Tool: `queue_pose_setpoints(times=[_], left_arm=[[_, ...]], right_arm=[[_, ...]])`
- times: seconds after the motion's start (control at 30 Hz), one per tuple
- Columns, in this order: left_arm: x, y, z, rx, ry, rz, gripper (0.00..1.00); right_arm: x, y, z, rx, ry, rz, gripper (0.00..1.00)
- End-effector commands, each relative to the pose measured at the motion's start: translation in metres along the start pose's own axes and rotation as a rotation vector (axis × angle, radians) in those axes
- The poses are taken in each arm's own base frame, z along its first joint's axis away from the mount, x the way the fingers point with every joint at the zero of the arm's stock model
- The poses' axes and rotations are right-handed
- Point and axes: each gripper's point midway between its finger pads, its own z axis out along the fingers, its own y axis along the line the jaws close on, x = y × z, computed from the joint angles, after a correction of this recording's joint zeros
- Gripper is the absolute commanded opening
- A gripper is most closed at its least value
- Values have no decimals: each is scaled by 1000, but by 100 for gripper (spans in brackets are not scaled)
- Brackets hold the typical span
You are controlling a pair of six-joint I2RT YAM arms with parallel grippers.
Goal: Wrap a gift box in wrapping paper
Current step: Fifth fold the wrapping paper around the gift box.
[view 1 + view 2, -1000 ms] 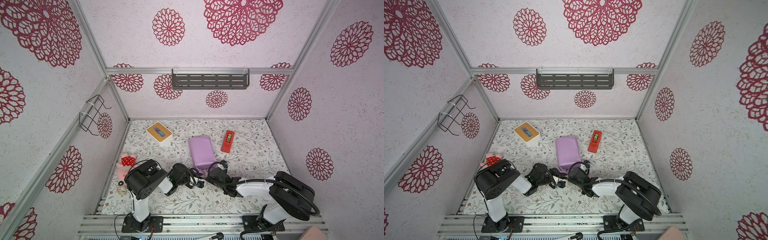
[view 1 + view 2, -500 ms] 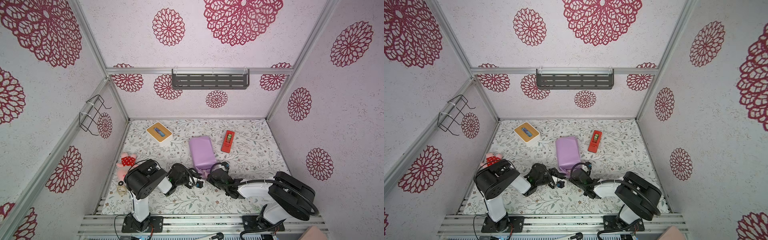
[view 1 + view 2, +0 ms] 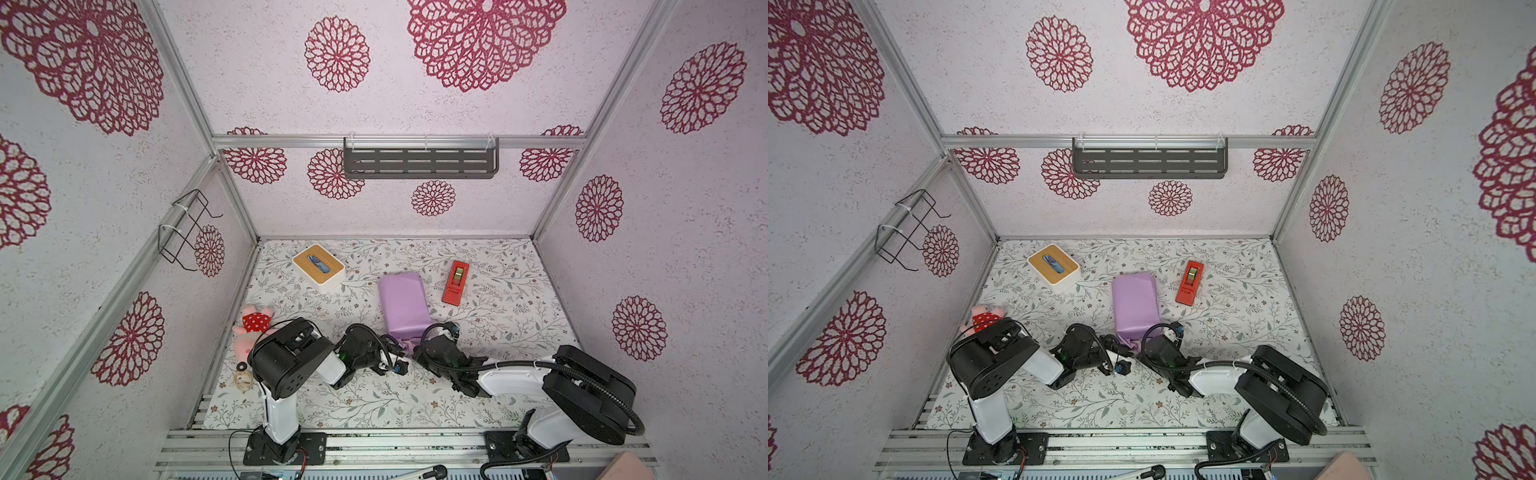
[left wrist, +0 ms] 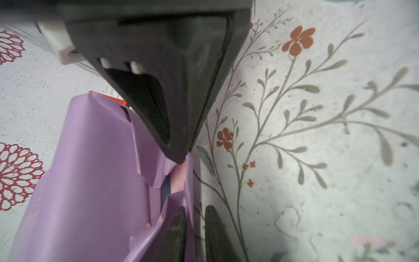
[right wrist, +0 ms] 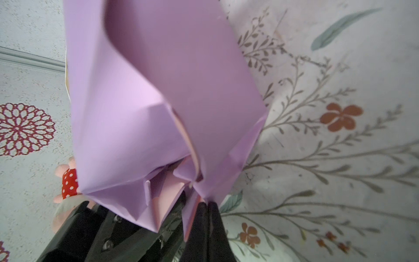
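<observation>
Working with right gripper [image 5: 206,204] clenched on paper [image 5: 147,102] flap, pull taut across box [image 4: 165,189] end; cannot tell hold of left gripper [image 4: 195,212], perhaps straddling paper.

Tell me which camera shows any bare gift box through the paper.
The left wrist view: a navy sliver of the gift box shows through a gap where the wrapping paper folds. Both top views and the right wrist view show only paper covering it.
</observation>
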Motion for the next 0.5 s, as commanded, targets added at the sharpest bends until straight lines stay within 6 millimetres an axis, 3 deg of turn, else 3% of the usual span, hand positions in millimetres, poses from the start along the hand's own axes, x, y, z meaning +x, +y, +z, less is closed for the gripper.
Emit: queue_pose_setpoints(times=[0.0,0.47], left_arm=[[4,2,4,-7,7,12,18],[1,6,7,-39,-19,-10,1]], right_arm=[[-7,15,-4,-46,-19,31,0],[-10,16,-5,-51,-31,24,0]])
